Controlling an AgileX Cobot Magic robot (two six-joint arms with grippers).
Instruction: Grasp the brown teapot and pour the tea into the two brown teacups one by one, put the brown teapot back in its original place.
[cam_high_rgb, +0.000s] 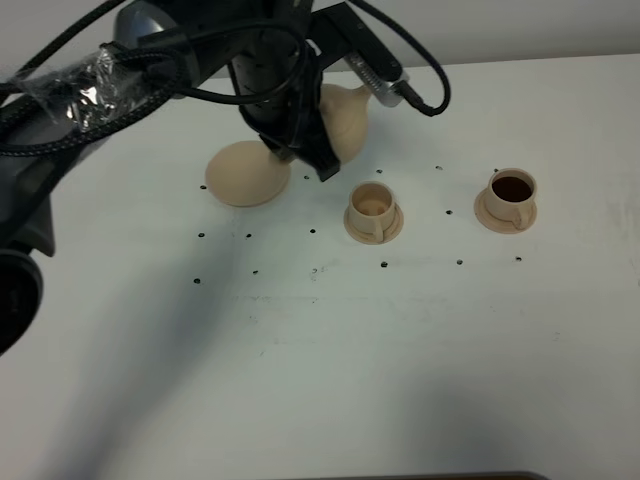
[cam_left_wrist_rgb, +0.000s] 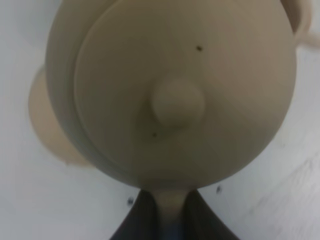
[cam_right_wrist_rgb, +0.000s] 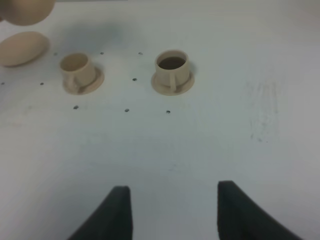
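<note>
From above, the left arm and its cables hide the brown teapot save one flank; lid and handle are out of sight. In the left wrist view the pot is blurred and cropped, masking part of the wide saucer. The right gripper shows only its finger ends. The teacup nearer the saucer looks empty of tea.

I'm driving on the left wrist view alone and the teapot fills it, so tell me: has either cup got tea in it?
Observer: Yes. The right cup holds dark liquid; the middle cup looks pale inside, seemingly unfilled.
Operator: Where am I relative to that one?
Observer: The teapot hangs in the left hand, clear of the large saucer and not yet over the middle cup.
Operator: And the other arm?
Observer: The right hand is open and empty, clear of both cups.
</note>
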